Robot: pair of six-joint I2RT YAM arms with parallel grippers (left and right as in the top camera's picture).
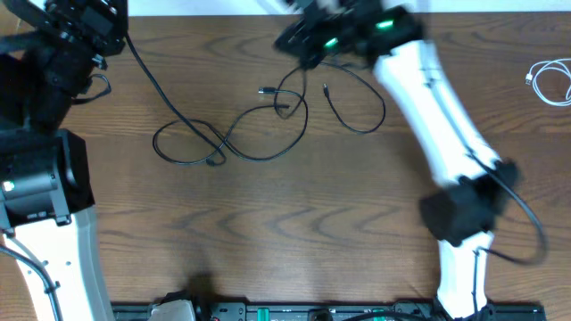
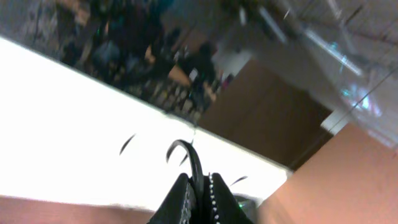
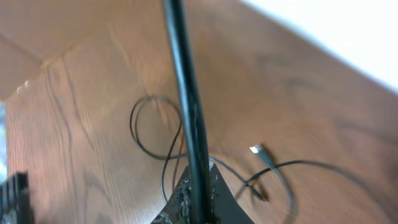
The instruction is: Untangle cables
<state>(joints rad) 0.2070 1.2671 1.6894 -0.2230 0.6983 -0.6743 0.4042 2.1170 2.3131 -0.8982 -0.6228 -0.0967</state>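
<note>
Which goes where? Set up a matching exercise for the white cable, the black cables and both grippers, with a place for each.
1. white cable
2. black cables
3. left gripper
4. right gripper

A. far edge of the table, near its middle, clamped on black cable
B. right edge, coiled, untouched
C. looped together mid-table
D. far left corner, clamped on black cable

Pairs: 1-B, 2-C, 3-D, 4-A.
</note>
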